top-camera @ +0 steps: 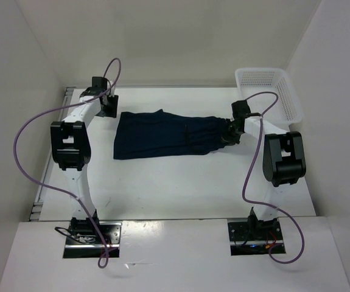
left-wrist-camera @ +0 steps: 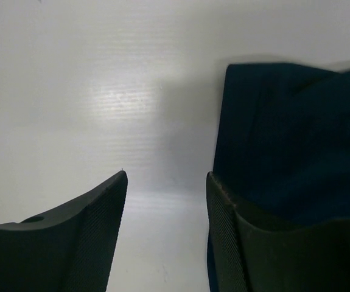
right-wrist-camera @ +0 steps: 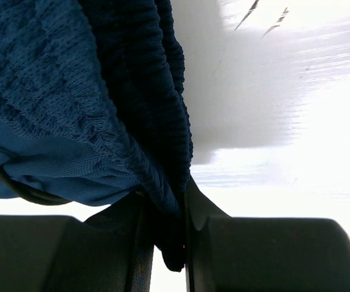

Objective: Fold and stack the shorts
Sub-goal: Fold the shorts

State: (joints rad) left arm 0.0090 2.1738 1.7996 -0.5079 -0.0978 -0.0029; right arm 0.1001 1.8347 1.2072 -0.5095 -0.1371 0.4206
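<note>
The dark navy shorts (top-camera: 165,135) lie spread across the middle of the white table, waist end to the right. My right gripper (top-camera: 231,135) is shut on the gathered waistband; in the right wrist view the ribbed navy cloth (right-wrist-camera: 132,109) is pinched between the two fingers, the gripper (right-wrist-camera: 164,243). My left gripper (top-camera: 109,108) is open and empty just off the shorts' far left corner. In the left wrist view the leg edge (left-wrist-camera: 290,134) lies to the right, one finger (left-wrist-camera: 229,237) above it, the gripper (left-wrist-camera: 165,182) over bare table.
A white mesh basket (top-camera: 269,91) stands at the far right back corner. White walls close the table on the left, back and right. Purple cables loop off both arms (top-camera: 22,140).
</note>
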